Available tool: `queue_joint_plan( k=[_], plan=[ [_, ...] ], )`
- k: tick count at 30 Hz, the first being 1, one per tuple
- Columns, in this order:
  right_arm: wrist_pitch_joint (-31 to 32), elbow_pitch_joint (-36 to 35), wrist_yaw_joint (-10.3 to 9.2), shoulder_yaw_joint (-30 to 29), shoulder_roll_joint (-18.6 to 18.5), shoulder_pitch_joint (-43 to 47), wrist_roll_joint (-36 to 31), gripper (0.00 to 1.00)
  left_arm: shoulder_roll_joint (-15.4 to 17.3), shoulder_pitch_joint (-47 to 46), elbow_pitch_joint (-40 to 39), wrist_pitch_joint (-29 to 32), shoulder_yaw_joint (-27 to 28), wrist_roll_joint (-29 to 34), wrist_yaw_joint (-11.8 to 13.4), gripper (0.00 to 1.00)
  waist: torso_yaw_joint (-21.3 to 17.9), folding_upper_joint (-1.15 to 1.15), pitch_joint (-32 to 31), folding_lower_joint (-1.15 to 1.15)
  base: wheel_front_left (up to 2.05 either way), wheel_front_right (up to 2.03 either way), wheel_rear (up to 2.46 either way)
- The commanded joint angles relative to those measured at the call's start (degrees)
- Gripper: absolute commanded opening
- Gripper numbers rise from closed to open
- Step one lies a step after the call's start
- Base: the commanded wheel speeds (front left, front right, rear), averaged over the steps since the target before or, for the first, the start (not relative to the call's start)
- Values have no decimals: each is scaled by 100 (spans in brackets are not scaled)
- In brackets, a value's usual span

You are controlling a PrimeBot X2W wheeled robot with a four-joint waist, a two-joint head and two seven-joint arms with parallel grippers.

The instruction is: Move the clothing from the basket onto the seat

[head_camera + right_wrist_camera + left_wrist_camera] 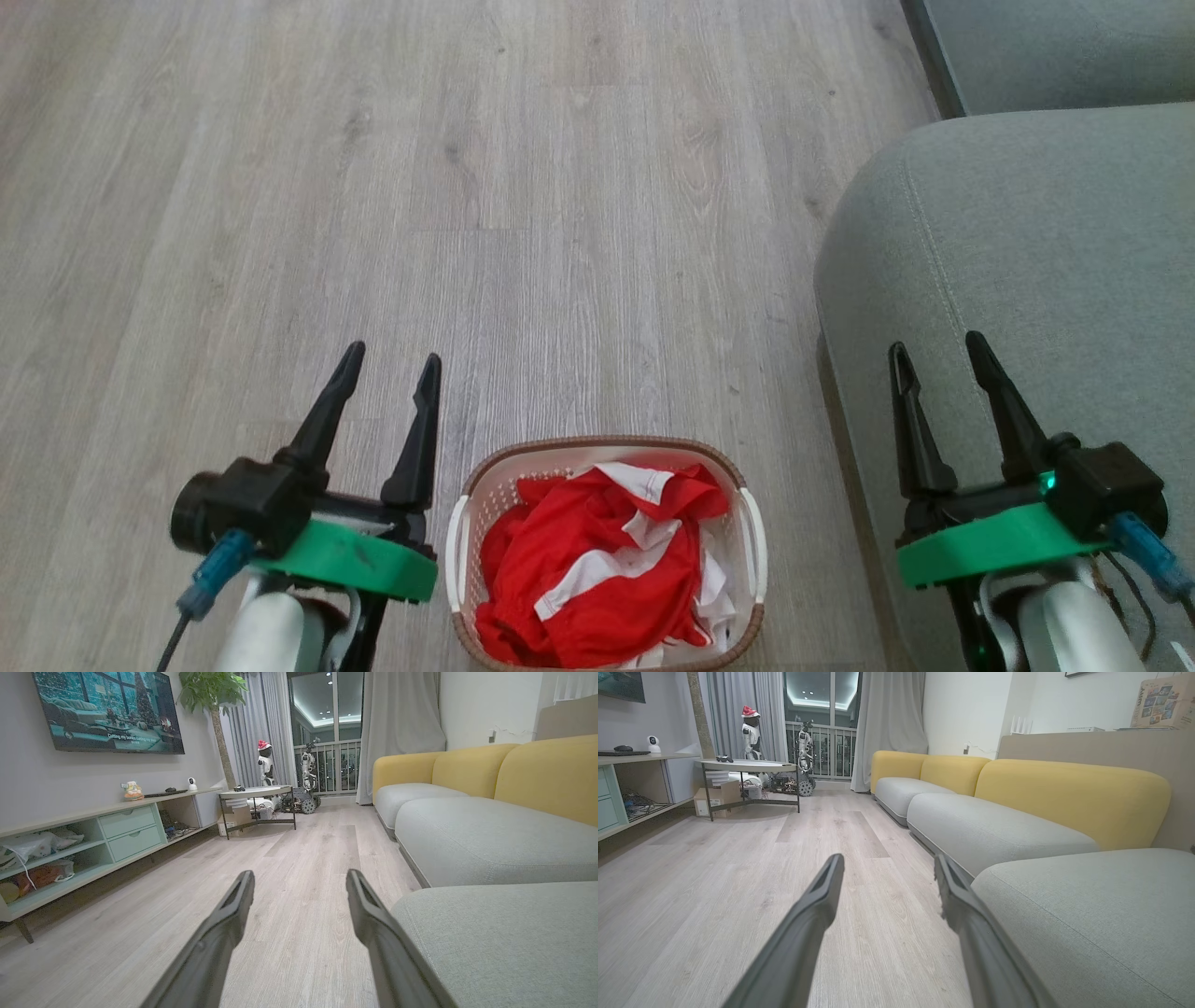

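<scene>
The basket [738, 467], cream-white with a brown rim, stands on the floor at the bottom middle of the head view. Red clothing [597, 569] with white stripes fills it in a crumpled heap. My left gripper [392, 359] hovers open just left of the basket, fingers pointing forward, nothing between them. My right gripper [938, 343] is open over the front edge of the grey-green seat [1046, 252], to the right of the basket. Both wrist views look along open fingers, the left gripper [887, 863] and the right gripper [299, 877], with the seat [1087, 914] [504, 933] at the lower right.
Pale wood floor [467, 187] stretches ahead of the basket. More grey sofa cushions with yellow backs [1064, 798] run along the right wall. A small round table [747, 765] and a low shelf unit [112, 835] stand far off to the left.
</scene>
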Motion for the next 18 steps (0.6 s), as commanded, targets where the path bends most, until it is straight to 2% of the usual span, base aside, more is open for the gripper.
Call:
queue_joint_plan(
  k=[1, 18],
  plan=[
    [-67, -227, -1, 157, -1, -197, -49, 100, 81, -299, -199, -55, 199, 40, 18, 100, 0, 0, 2, 0, 0, 0, 0],
    [-67, -220, -1, 147, 10, -222, -37, 100, 67, -320, -193, -55, 219, 18, 6, 100, -2, 0, 57, 0, 0, 0, 0]
  ],
)
